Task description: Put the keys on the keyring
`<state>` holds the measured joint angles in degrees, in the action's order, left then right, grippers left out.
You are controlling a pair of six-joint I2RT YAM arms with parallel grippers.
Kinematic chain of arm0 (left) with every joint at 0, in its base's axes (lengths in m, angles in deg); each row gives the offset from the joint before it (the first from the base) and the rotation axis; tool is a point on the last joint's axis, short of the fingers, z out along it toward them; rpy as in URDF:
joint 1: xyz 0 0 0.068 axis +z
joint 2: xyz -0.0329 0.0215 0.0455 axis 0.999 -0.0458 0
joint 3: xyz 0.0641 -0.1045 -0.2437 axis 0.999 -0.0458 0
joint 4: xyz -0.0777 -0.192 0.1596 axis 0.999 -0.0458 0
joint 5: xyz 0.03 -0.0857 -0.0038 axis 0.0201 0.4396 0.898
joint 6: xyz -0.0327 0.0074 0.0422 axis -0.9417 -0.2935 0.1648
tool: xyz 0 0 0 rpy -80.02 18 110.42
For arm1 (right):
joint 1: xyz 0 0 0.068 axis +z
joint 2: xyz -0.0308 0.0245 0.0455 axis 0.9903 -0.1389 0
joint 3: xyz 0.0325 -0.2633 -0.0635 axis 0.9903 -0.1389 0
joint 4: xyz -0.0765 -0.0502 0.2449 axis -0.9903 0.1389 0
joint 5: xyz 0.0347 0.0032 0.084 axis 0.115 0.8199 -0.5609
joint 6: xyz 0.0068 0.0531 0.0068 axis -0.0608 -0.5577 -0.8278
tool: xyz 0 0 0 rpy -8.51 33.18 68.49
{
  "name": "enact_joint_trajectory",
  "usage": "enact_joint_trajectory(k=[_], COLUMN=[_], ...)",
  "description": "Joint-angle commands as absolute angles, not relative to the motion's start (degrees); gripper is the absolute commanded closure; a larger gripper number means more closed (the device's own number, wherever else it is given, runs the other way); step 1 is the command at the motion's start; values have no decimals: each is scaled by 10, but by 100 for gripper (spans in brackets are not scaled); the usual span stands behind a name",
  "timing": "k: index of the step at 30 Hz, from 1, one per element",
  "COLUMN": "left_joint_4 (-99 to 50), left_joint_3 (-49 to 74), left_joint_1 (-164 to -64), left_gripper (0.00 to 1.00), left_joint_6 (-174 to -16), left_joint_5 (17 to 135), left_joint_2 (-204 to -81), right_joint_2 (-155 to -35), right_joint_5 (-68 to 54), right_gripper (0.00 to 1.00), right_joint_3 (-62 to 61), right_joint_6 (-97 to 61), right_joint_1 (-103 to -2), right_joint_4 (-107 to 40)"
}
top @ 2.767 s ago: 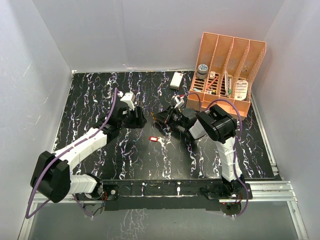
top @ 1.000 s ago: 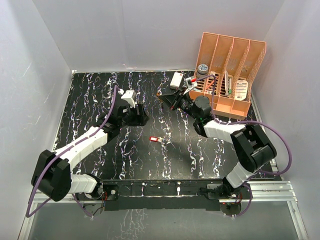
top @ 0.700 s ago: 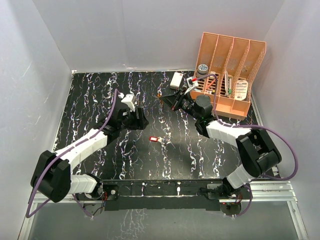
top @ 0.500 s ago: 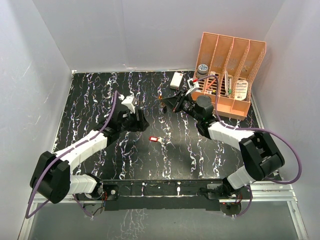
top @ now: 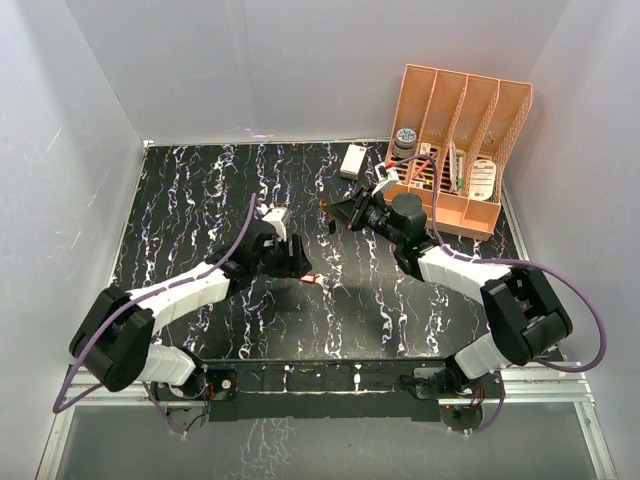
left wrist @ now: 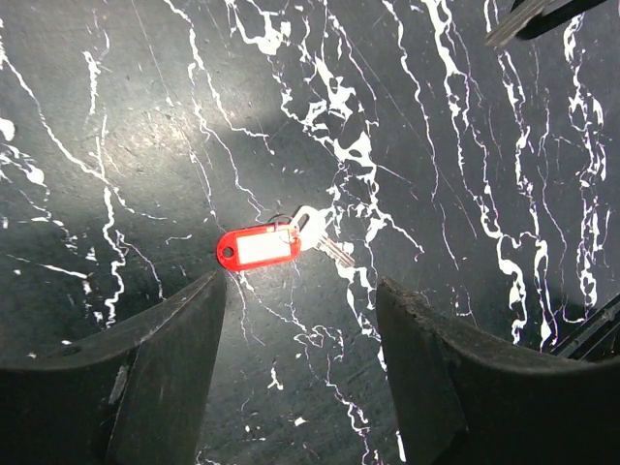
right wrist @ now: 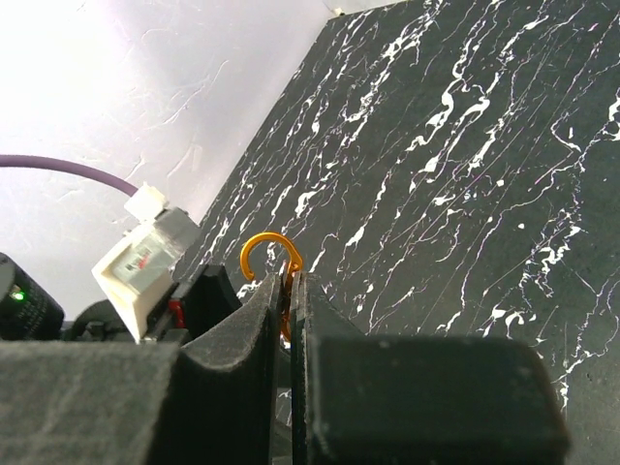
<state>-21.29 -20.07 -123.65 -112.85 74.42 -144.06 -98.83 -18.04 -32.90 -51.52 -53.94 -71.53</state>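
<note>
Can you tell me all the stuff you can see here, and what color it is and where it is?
key: one, silver with a red tag, lying flat on the table between the left gripper's fingers.
keyring: one, orange-gold, pinched in the right gripper, up off the table.
white box: one, white, at the far edge of the table, left of the rack.
file rack: one, orange, far right corner, with small items in its slots that are hard to make out.
table: one, black with white veins.
left gripper: one, black, open over the key.
right gripper: one, black, shut on the keyring.
</note>
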Motion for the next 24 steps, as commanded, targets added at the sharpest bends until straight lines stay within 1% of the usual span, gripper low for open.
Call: enact_joint_trajectory(k=[1, 4, 11, 17, 24], left_joint_4=[-193, -186, -206, -228, -229], left_joint_3=[-193, -191, -159, -147, -151], left_joint_1=[-1250, -1258, -1283, -1293, -1296], left_gripper=[41, 43, 43, 41, 41], left_joint_6=[-1154, -1161, -1155, -1152, -1150], left_joint_5=[744, 736, 690, 648, 633], left_joint_2=[-1466, -1488, -1538, -1553, -1564], right_joint_2=[-962, -960, -959, -959, -962], right_joint_5=[-171, -169, -165, -163, -161], right_gripper=[100, 100, 100, 100, 100], right_joint_3=[-327, -329, -330, -333, -333], right_joint_6=[-514, -513, -511, -512, -511], right_joint_1=[-540, -540, -541, -541, -541], right_joint_4=[-733, -731, -729, -730, -731])
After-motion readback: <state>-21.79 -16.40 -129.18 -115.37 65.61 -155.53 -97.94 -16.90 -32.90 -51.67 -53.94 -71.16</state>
